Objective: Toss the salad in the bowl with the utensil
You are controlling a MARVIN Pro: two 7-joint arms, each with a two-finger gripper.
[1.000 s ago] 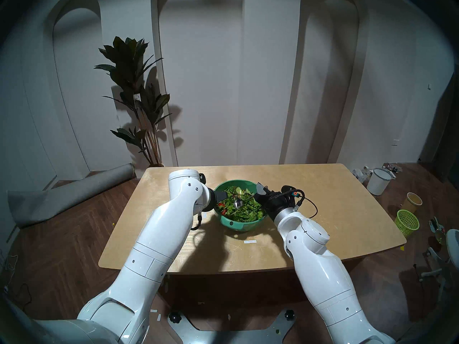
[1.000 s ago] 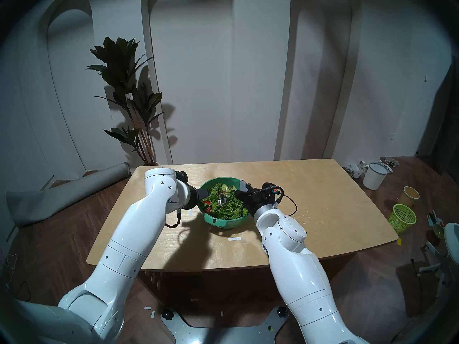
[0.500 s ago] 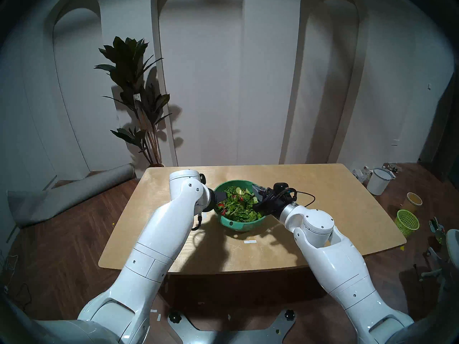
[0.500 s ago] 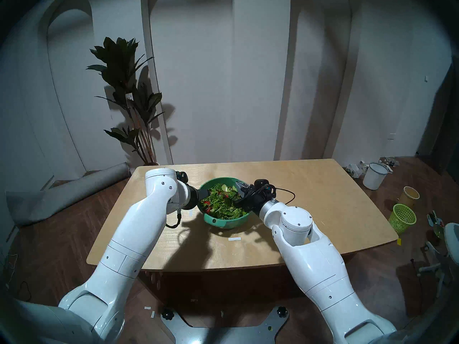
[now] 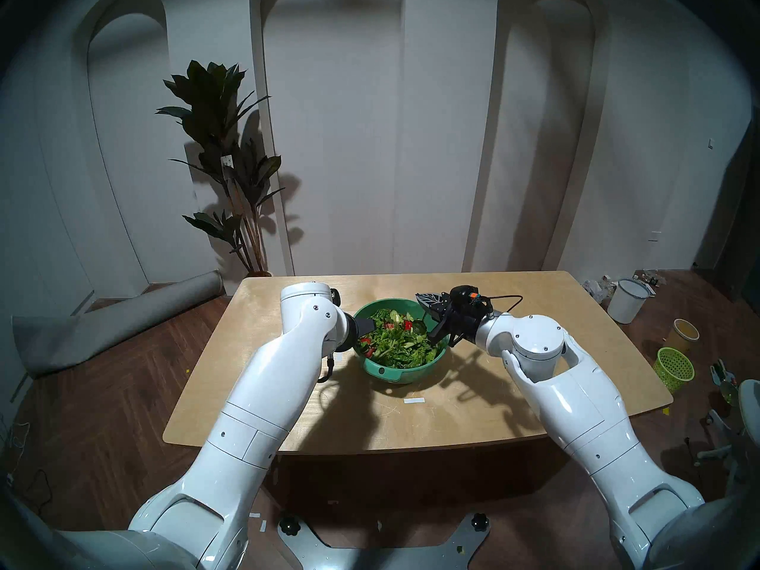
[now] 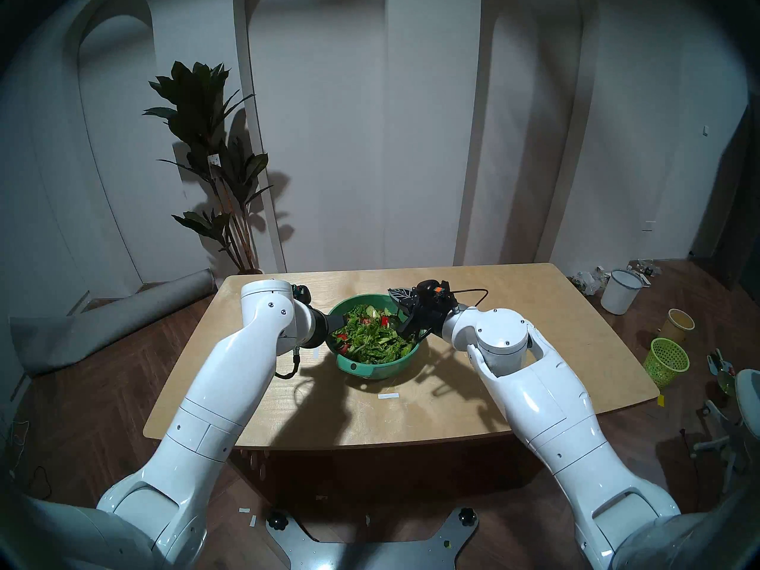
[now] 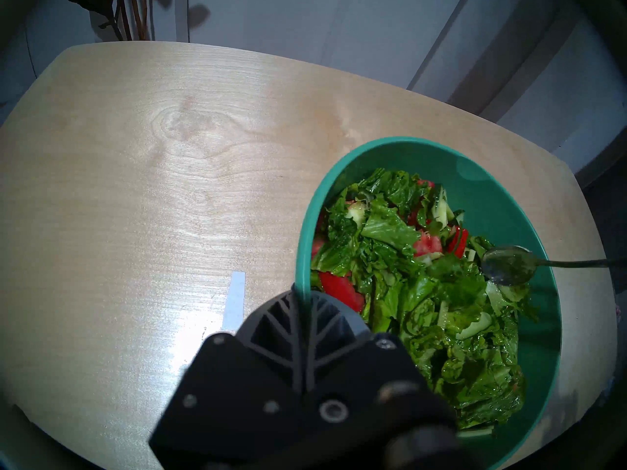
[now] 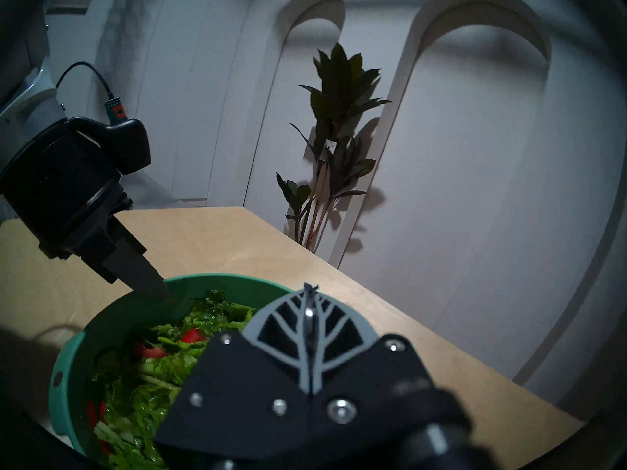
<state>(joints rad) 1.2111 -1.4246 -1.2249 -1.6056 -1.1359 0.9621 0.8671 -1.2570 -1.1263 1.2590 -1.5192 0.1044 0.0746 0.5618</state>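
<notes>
The teal-green bowl (image 5: 401,371) stands mid-table, filled with salad (image 5: 392,345) of green leaves, red pieces and pale chunks. My left gripper (image 5: 367,324) is shut on the bowl's left rim; in the left wrist view the rim (image 7: 302,255) runs between the fingers of the gripper (image 7: 300,294). My right gripper (image 5: 423,298) hovers over the bowl's far right rim, shut on the metal spoon's handle (image 8: 308,312). The spoon's round end (image 5: 418,325) rests on the salad at the right side, and also shows in the left wrist view (image 7: 507,269).
The wooden table (image 5: 534,339) carries a white tape strip (image 5: 414,400) in front of the bowl. On the floor at the right are a lime-green mesh basket (image 5: 674,367), a yellow cup (image 5: 684,332) and a white bucket (image 5: 627,299). A plant (image 5: 222,145) and a rolled mat (image 5: 115,322) are at the back left.
My right arm swung outward and its wrist turned. The spoon went from the salad's middle, down into the leaves, then to the right side. Red pieces came to the top. The left gripper stayed.
</notes>
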